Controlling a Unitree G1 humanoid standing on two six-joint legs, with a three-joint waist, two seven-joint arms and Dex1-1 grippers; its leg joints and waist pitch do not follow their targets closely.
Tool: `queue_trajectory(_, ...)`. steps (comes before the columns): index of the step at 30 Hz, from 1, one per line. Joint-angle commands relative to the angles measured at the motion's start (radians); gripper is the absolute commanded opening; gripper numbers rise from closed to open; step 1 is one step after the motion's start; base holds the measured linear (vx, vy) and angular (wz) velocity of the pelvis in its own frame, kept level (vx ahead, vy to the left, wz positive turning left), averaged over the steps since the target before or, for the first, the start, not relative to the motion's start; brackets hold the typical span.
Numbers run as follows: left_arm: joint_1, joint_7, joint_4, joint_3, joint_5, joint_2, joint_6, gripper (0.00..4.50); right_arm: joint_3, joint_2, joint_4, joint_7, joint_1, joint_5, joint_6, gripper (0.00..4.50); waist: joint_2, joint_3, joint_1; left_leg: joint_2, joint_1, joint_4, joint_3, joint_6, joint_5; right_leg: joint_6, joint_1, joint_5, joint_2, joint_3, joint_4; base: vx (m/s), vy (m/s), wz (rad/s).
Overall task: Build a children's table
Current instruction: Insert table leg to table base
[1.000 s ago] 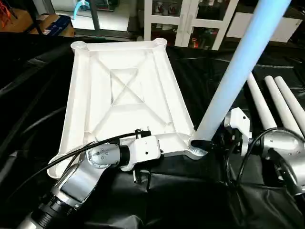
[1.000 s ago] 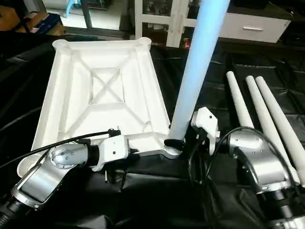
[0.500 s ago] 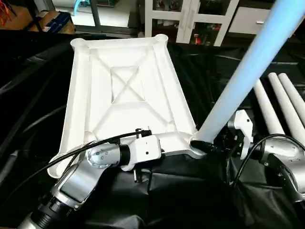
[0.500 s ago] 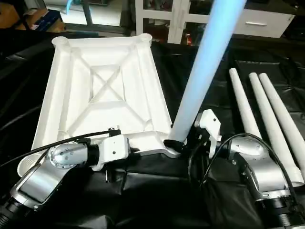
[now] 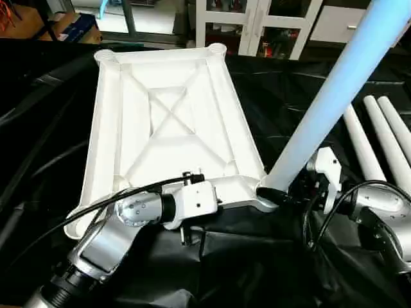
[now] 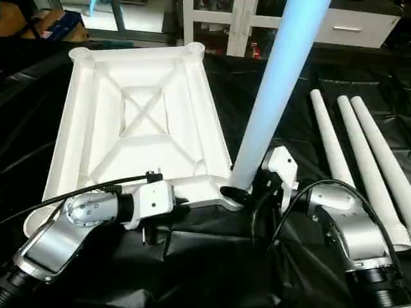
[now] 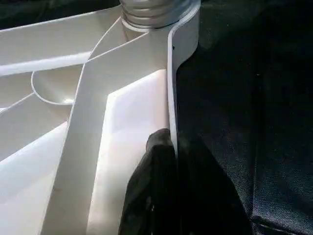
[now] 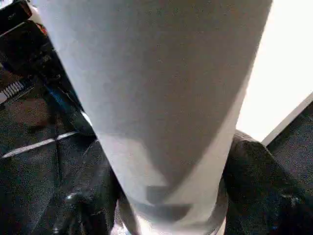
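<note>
Nearest you, your left gripper (image 7: 168,147) pinches the near rim of the upturned white plastic X-ribbed tabletop (image 5: 167,122). Your right gripper (image 6: 252,187) clamps a long white tube leg (image 6: 273,83) (leaning) in the near-right corner socket (image 5: 266,197). Farther right, three spare white legs (image 6: 356,154) lie on black sheeting (image 5: 276,109).

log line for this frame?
step: leg into near-right socket | left gripper: shut on tabletop rim | right gripper: shut on leg | spare legs: three

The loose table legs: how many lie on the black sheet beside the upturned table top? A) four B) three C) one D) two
B: three legs lie side by side on the black sheet; a fourth leg stands in a corner socket.
</note>
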Motion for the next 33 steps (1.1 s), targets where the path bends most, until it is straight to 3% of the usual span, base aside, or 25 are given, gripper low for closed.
queue_trajectory(1,0.031,-0.017,0.017,-0.058,-0.009,-0.016,-0.017,0.00,-0.026,-0.006,-0.028,-0.019,0.025,0.031,0.058,3.41,-0.011,-0.034,-0.003,0.119,0.029,-0.074,-0.058,0.049,-0.282,-0.202,-0.001,-0.224,-0.067,0.041,-0.055,0.000,0.000,0.00)
queue_trajectory(5,0.031,-0.017,0.019,-0.058,-0.009,-0.017,-0.017,0.00,-0.033,-0.010,-0.046,-0.020,0.038,0.040,0.066,3.74,-0.012,-0.039,0.003,0.117,0.033,-0.062,-0.049,0.086,-0.200,-0.223,0.000,-0.106,-0.063,0.040,-0.044,0.000,0.000,0.00)
queue_trajectory(7,0.030,-0.016,0.020,-0.058,-0.009,-0.018,-0.017,0.00,-0.038,-0.009,-0.053,-0.024,0.042,0.045,0.069,3.84,-0.010,-0.044,0.008,0.116,0.031,-0.052,-0.047,0.120,-0.121,-0.241,0.006,-0.013,-0.063,0.038,-0.031,0.000,0.000,0.00)
queue_trajectory(10,0.029,-0.013,0.026,-0.058,-0.007,-0.021,-0.021,0.00,-0.055,-0.005,-0.076,-0.035,0.063,0.055,0.066,4.15,-0.010,-0.048,0.012,0.115,0.027,-0.044,-0.045,0.151,-0.071,-0.250,0.007,0.053,-0.063,0.036,-0.022,0.000,0.000,0.00)
queue_trajectory(11,0.029,-0.013,0.027,-0.058,-0.008,-0.021,-0.021,0.00,-0.068,0.002,-0.086,-0.055,0.069,0.048,0.047,4.21,-0.010,-0.049,0.013,0.114,0.020,-0.040,-0.045,0.162,-0.064,-0.250,0.007,0.055,-0.064,0.035,-0.019,0.000,0.000,0.00)
queue_trajectory(12,0.029,-0.013,0.027,-0.058,-0.008,-0.021,-0.021,0.00,-0.068,0.002,-0.086,-0.055,0.069,0.048,0.047,4.28,-0.010,-0.049,0.013,0.114,0.020,-0.040,-0.045,0.162,-0.064,-0.250,0.007,0.055,-0.064,0.035,-0.019,0.000,0.000,0.00)
queue_trajectory(14,0.028,-0.013,0.028,-0.058,-0.008,-0.021,-0.021,0.00,-0.090,0.014,-0.096,-0.078,0.068,0.051,0.024,4.28,-0.006,-0.043,0.012,0.115,0.018,-0.044,-0.045,0.150,-0.120,-0.248,0.001,-0.043,-0.064,0.033,-0.028,0.000,0.000,0.00)
queue_trajectory(16,0.027,-0.014,0.029,-0.058,-0.008,-0.021,-0.022,0.00,-0.111,0.019,-0.111,-0.082,0.065,0.071,0.029,4.28,-0.005,-0.041,0.010,0.117,0.020,-0.051,-0.048,0.118,-0.174,-0.233,0.001,-0.141,-0.064,0.032,-0.035,0.000,0.000,0.00)
queue_trajectory(18,0.027,-0.015,0.030,-0.058,-0.007,-0.020,-0.022,0.00,-0.120,0.016,-0.122,-0.078,0.068,0.081,0.032,4.28,-0.005,-0.042,0.010,0.117,0.020,-0.051,-0.049,0.112,-0.172,-0.227,0.002,-0.140,-0.063,0.032,-0.033,0.000,0.000,0.00)
queue_trajectory(20,0.026,-0.017,0.031,-0.057,-0.006,-0.021,-0.022,0.00,-0.126,0.011,-0.132,-0.076,0.078,0.082,0.028,4.28,-0.003,-0.045,0.009,0.114,0.021,-0.045,-0.047,0.125,-0.121,-0.231,0.001,-0.058,-0.060,0.031,-0.025,0.000,0.000,0.00)
queue_trajectory(24,0.026,-0.018,0.033,-0.057,-0.006,-0.022,-0.023,0.00,-0.129,0.009,-0.143,-0.078,0.091,0.087,0.026,4.28,-0.004,-0.047,0.010,0.113,0.018,-0.038,-0.045,0.151,-0.081,-0.242,0.005,0.002,-0.062,0.030,-0.019,0.000,0.000,0.00)
queue_trajectory(27,0.024,-0.017,0.037,-0.057,-0.007,-0.022,-0.025,0.00,-0.133,0.010,-0.154,-0.084,0.096,0.087,0.023,4.28,0.001,-0.047,0.011,0.113,0.018,-0.039,-0.047,0.152,-0.089,-0.244,0.005,-0.015,-0.062,0.029,-0.020,0.000,0.000,0.00)
queue_trajectory(33,0.019,-0.018,0.046,-0.059,-0.006,-0.024,-0.030,0.00,-0.141,0.016,-0.144,-0.083,0.075,0.098,0.034,4.28,-0.001,-0.046,0.009,0.113,0.019,-0.040,-0.048,0.137,-0.117,-0.245,0.005,-0.055,-0.062,0.029,-0.022,0.000,0.000,0.00)
